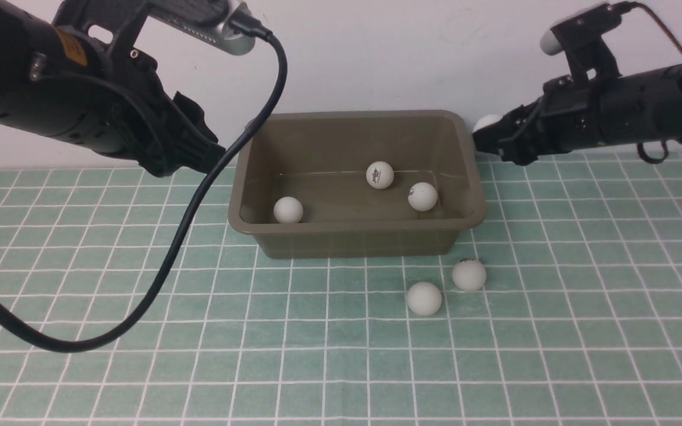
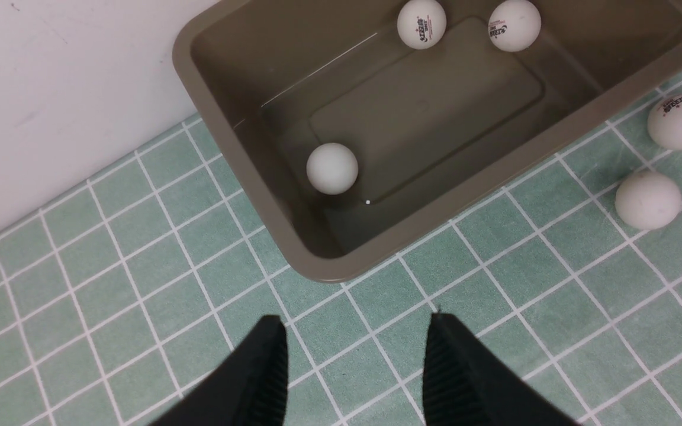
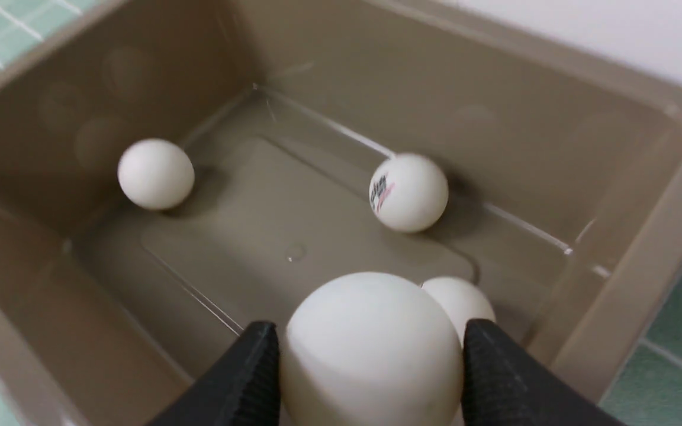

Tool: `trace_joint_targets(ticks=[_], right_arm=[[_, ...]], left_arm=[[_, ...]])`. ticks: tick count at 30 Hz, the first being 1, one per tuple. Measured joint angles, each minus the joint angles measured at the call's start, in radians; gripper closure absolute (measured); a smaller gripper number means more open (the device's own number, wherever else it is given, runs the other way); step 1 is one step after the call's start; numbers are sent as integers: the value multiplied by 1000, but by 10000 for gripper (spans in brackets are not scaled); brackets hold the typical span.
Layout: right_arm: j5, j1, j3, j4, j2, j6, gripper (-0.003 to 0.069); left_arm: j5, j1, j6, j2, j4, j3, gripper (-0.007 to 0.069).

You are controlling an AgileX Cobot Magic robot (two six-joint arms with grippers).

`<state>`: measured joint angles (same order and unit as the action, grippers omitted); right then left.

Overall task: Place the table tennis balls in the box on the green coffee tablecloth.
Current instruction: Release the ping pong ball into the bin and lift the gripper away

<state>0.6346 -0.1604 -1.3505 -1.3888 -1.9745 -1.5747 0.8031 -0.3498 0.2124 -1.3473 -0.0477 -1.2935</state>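
Observation:
The olive-brown box (image 1: 240, 222) stands at the back of the green checked tablecloth (image 1: 341, 367). Three white table tennis balls lie in it (image 1: 288, 210) (image 1: 380, 175) (image 1: 422, 196). Two more balls (image 1: 424, 298) (image 1: 469, 275) lie on the cloth just in front of the box's right end. My right gripper (image 1: 483, 137) is shut on a sixth ball (image 3: 370, 349), held above the box's right rim. My left gripper (image 2: 356, 331) is open and empty, raised left of the box (image 2: 317, 269). The box balls also show in the right wrist view (image 3: 155, 174) (image 3: 408, 192) (image 3: 462, 302).
A white wall (image 1: 376, 53) runs right behind the box. A thick black cable (image 1: 181, 236) hangs from my left arm and loops over the cloth on the left.

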Motion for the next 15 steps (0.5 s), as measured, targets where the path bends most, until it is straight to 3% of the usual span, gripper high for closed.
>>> trace_joint_targets(ticks=[6, 10, 15], right_arm=[[3, -3, 0, -128, -65, -122, 280], [6, -2, -1, -274, -67, -179, 183], [8, 18, -1, -310, -52, -244, 163]], left_arm=[[0, 0, 2, 0, -2, 0, 336], [0, 0, 2, 0, -2, 0, 336], [0, 0, 2, 0, -2, 0, 336]])
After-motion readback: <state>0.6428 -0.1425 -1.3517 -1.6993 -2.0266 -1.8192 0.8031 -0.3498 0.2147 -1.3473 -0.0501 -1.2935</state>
